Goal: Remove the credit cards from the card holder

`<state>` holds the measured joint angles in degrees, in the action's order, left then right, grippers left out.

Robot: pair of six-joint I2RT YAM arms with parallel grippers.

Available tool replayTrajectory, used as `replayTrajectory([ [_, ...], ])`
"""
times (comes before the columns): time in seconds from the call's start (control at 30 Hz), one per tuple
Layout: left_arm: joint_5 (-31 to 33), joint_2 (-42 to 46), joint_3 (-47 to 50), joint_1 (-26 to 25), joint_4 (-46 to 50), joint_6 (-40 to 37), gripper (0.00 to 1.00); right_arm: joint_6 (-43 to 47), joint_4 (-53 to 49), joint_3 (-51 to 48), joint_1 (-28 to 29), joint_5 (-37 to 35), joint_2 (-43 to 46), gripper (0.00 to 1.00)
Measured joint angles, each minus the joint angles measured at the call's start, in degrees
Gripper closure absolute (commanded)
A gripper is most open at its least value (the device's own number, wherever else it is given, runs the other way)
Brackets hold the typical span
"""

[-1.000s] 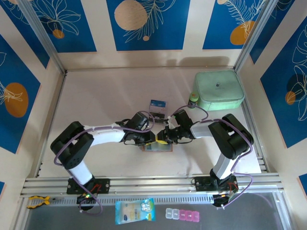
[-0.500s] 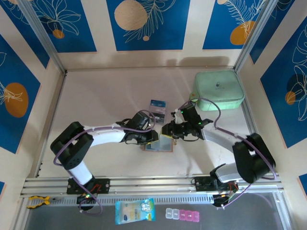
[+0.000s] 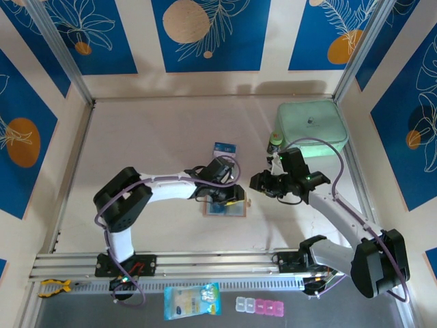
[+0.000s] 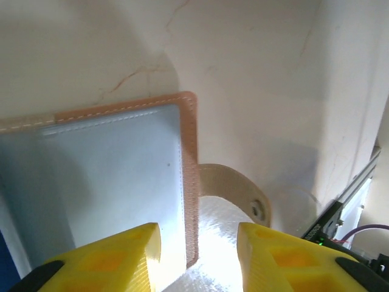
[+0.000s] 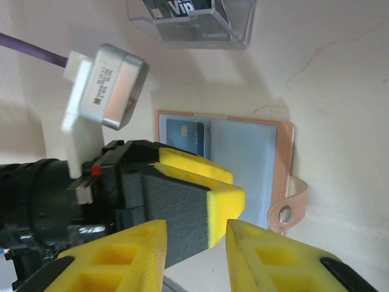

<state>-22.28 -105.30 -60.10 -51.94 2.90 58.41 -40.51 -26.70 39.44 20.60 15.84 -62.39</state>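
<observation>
Credit cards (image 5: 184, 136) likely stiff, slick (blue one in card holder (image 5: 284, 159)); pinch exposed edge; left gripper (image 4: 197, 243), right gripper (image 5: 194, 238) parted, empty.

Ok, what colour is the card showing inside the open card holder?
Blue; the card shows best in the right wrist view.

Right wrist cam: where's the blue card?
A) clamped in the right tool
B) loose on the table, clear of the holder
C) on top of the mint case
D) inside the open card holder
D: the blue card lies within the tan border of the open card holder, just left of its pale pocket.
</observation>
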Motion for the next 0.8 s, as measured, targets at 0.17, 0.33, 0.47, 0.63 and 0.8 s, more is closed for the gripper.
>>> replayTrajectory([
  [0.17, 0.0, -0.3, 0.0, 0.0, 0.1, -0.4, 0.60, 0.0, 0.0, -1.0, 0.1, 0.5, -0.2, 0.69],
  [0.33, 0.3, 1.4, 0.5, 0.9, 0.6, -0.5, 0.60, -0.4, 0.9, -1.0, 2.2, 1.1, -2.9, 0.70],
  [0.47, 1.3, 5.7, 2.6, 2.6, 1.8, -1.8, 0.60, -0.9, 2.1, -0.9, 5.0, 1.1, -6.5, 0.70],
  [0.63, 3.3, 10.5, 5.8, 5.5, 4.0, -3.5, 0.64, -1.3, 3.2, 0.9, 9.1, 1.0, -11.9, 0.71],
  [0.8, 4.5, 12.9, 10.1, 8.3, 5.7, -4.9, 0.69, -1.5, 5.3, 3.7, 12.2, 0.9, -18.0, 0.73],
])
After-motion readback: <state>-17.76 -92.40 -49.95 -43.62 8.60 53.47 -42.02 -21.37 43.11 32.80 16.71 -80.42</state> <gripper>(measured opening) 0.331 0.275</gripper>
